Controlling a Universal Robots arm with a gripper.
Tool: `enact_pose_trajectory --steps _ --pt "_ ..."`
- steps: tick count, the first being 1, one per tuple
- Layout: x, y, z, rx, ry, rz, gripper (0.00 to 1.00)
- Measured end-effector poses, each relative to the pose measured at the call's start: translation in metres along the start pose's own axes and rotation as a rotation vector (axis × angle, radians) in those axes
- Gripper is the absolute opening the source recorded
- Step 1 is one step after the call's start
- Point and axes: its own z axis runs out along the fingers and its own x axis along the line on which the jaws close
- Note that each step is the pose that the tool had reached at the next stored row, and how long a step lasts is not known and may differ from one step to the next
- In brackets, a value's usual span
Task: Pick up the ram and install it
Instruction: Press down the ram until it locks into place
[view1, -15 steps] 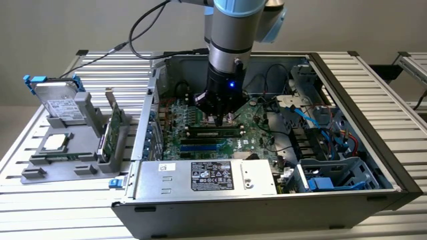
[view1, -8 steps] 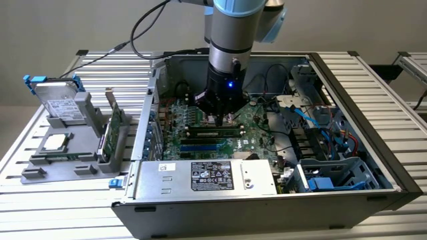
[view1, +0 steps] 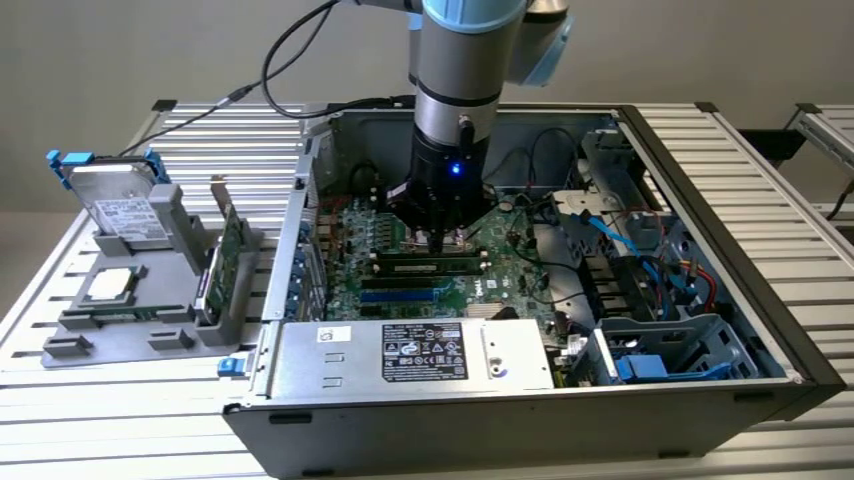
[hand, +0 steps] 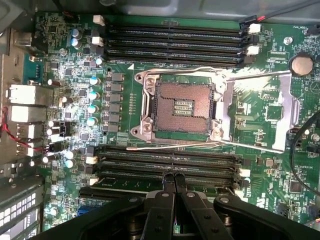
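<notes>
The ram (view1: 427, 266) is a long, narrow green stick with dark chips. It stands in a memory slot on the motherboard (view1: 507, 285), inside the open computer case. My gripper (view1: 442, 240) hangs straight down over the stick's middle, its fingers pressed together with nothing between them. In the wrist view the shut gripper (hand: 174, 176) points at the green top edge of the ram (hand: 120, 184), which lies in the bank of dark slots beside the processor socket (hand: 182, 107). Whether the tips touch the stick I cannot tell.
The socket is bare with its metal frame swung up. A second bank of memory slots (hand: 175, 42) lies across the socket. The power supply (view1: 414, 355) walls the case front, and blue cables (view1: 627, 235) crowd the exterior view's right. A grey fixture (view1: 134, 300) outside holds other parts.
</notes>
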Motion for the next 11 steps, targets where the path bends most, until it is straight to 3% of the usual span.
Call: enact_pose_trajectory --steps 4,11 --pt "0.0008 -0.0045 -0.0001 -0.0004 -0.0002 0.003 0.10" --pt "0.0008 -0.0047 -0.0002 -0.0004 -0.0003 0.005 0.10"
